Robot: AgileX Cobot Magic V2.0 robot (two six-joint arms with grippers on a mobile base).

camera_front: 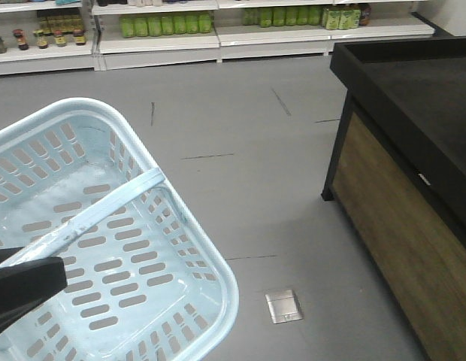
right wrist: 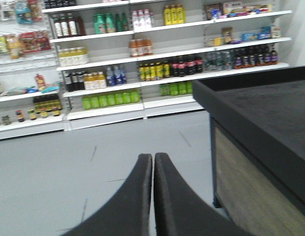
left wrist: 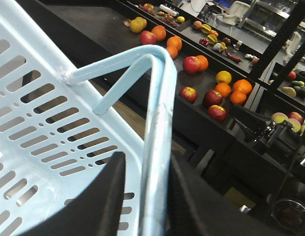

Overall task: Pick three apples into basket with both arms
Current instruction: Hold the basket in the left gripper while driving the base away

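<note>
so the left pincer (left wrist: 146, 169) is clamped on the basket (camera_front: 218, 280) handle, the right pincer (right wrist: 153, 160) is pinched closed on nothing, and the dark apples (left wrist: 212, 98) sit up on the bench (left wrist: 101, 19) past the basket's rim, looks like the right arm's job

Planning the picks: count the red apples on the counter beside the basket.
5. One apple farthest, beside oranges; one mid-counter; three nearest, clustered. The basket handle may hide others; fruit farther right is unclear.
</note>
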